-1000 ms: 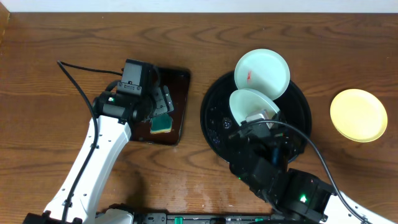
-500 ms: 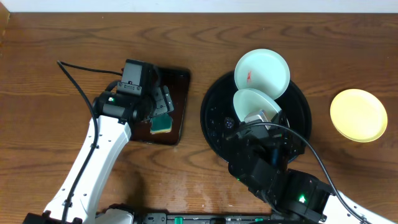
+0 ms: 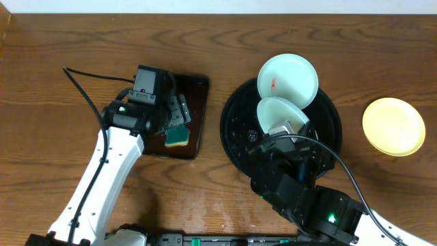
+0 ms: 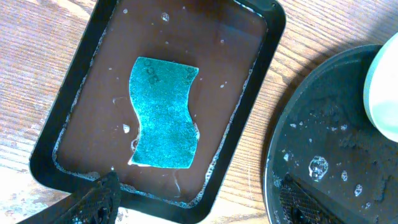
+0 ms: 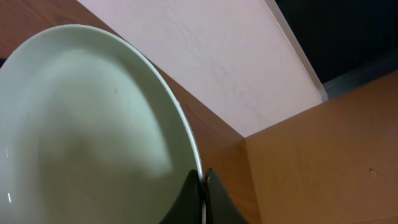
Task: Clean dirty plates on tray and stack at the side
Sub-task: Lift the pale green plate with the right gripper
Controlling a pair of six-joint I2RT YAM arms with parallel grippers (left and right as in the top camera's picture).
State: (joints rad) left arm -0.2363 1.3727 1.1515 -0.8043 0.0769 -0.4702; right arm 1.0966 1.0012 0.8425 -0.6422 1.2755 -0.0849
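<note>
My right gripper is shut on the rim of a pale mint-white plate and holds it tilted above the black tray; in the right wrist view the fingers pinch the plate's edge. A second mint-white plate with a red smear leans on the tray's far rim. The pale yellow plate lies on the table at the right. My left gripper is open above a blue-green sponge, which lies in the brown tray.
The brown rectangular tray holds soapy water around the sponge. The black tray's wet rim shows at the right of the left wrist view. A black cable runs across the table at the left.
The held plate has barely moved between the earliest frame and now. The left arm has not moved.
</note>
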